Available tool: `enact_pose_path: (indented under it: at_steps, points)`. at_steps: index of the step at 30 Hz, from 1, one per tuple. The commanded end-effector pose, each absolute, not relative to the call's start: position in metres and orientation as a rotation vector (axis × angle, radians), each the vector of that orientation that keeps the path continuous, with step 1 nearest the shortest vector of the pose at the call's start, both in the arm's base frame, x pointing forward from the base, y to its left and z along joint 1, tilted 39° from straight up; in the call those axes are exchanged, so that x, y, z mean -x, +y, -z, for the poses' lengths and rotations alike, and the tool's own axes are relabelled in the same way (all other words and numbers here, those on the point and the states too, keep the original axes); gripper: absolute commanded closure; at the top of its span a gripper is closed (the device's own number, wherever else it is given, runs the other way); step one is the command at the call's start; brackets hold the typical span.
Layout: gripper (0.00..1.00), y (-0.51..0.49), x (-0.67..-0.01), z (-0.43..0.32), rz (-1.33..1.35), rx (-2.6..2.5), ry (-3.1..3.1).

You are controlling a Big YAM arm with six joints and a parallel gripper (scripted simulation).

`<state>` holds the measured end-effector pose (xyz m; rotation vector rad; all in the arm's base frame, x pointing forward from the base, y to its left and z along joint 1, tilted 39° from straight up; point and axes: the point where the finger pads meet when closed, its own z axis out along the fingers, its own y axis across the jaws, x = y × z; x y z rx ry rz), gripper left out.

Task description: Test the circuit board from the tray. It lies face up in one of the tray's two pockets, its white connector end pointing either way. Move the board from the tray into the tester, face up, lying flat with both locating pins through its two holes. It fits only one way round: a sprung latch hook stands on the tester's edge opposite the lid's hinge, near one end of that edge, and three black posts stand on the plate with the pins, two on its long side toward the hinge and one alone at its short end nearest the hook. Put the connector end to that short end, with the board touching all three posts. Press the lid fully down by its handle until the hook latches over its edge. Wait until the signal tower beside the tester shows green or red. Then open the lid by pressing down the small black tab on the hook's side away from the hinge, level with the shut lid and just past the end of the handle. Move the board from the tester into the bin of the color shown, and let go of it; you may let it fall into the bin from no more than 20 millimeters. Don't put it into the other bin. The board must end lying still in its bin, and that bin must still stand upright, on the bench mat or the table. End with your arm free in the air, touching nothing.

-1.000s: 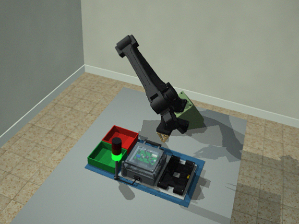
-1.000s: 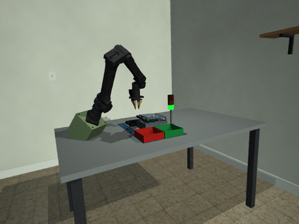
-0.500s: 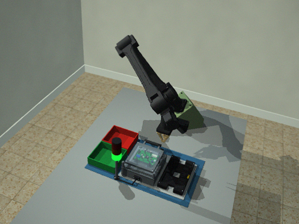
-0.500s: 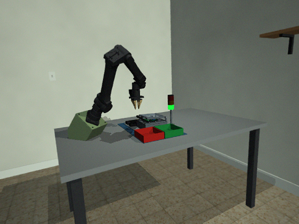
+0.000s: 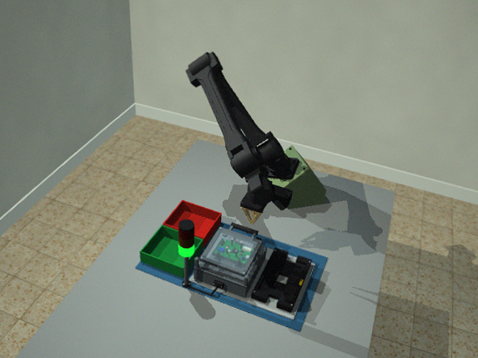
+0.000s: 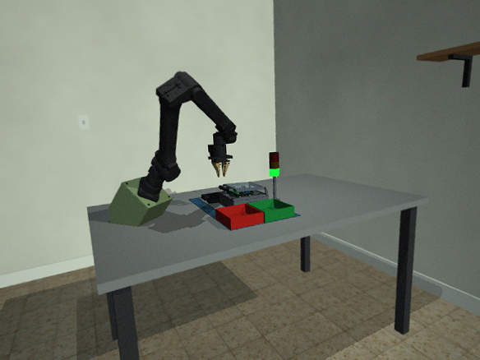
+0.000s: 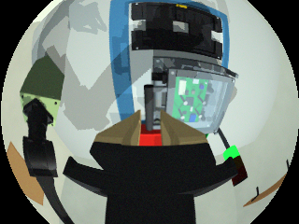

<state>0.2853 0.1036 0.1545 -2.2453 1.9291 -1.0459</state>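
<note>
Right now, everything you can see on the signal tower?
The signal tower is a slim dark pole standing upright on the blue bench mat, at the tester's corner nearest the green bin. A stacked lamp column tops it: the upper segments are dark and unlit, one of them dull red, and the bottom segment glows bright green. A small dark foot anchors it at the mat's edge. Nothing else touches it; the gripper hangs apart, above the tester's far side.

Top view: tester (image 5: 228, 263) at frame centre holding the board (image 5: 234, 249), tray (image 5: 283, 278) right, two bins (image 5: 172, 241) left, signal tower (image 5: 186, 243) lower left, gripper (image 5: 250, 216) above.
</note>
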Motion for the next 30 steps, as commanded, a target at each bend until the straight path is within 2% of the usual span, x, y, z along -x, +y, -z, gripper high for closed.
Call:
enact_pose_path:
  at_steps: [1, 30]
  points:
    - [0.74, 0.088, -0.283, -0.167, 1.043, 2.257, 1.914]
    - [0.74, 0.073, -0.294, -0.155, 1.045, 2.260, 1.914]
